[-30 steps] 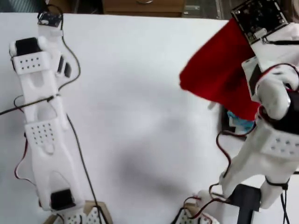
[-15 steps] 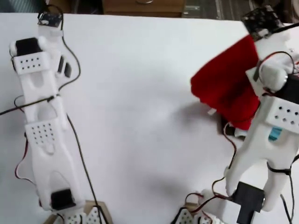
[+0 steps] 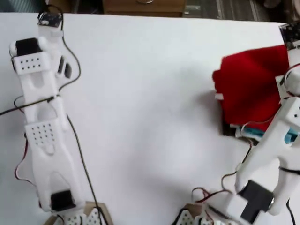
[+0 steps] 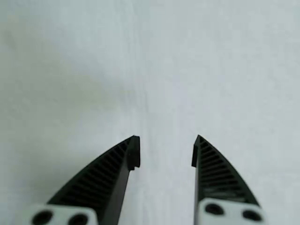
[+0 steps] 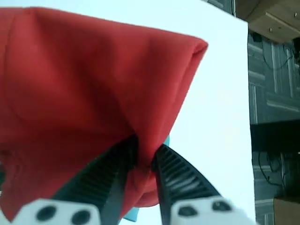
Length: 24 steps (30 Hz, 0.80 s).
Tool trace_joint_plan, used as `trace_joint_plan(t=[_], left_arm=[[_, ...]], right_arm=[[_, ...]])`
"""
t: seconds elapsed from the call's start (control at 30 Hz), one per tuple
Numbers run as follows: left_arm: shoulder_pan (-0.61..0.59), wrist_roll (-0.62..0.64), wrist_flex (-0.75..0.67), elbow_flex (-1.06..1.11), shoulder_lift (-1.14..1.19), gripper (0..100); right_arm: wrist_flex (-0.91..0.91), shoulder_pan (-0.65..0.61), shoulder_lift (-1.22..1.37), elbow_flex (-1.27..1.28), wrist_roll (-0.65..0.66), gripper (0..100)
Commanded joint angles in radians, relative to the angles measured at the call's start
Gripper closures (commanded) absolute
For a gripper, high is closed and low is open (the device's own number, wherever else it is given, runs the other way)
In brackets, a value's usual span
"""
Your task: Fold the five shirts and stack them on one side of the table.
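My right tool (image 5: 143,161) clamped on folded red shirt (image 3: 251,96), at doubled edge. Shirt atop stack (image 3: 255,132), probably resting there. Cloth soft, light, floppy: grip all layers at fold, else it slumps open. My left tool (image 4: 164,152) half open, empty, well apart from stack.

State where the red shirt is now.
High view: the red shirt lies at the table's right side atop a stack, pinched by the right claw.

arms (image 3: 42,136) white, perforated | servos (image 3: 28,46) black | cables (image 3: 78,68) red, black | left gripper (image 4: 166,151) ribbed
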Motion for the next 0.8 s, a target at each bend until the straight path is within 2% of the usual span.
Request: trace_joint_plan(t=[0.0,0.33,0.6,0.67,0.77], left_arm=[[0.003,0.008,0.015,-0.035,-0.009,79],[0.006,0.008,0.015,-0.033,-0.009,79],[0.006,0.008,0.015,-0.033,-0.009,79],[0.006,0.008,0.015,-0.033,-0.009,79],[0.006,0.008,0.015,-0.033,-0.009,79]], right_arm=[[-0.068,0.045,0.076,-0.008,0.003,98.0],[-0.269,0.09,0.289,-0.008,0.003,97.8],[-0.312,0.091,0.329,-0.008,0.003,97.6],[-0.312,0.09,0.334,-0.008,0.003,94.6],[-0.312,0.09,0.343,-0.008,0.003,83.7]])
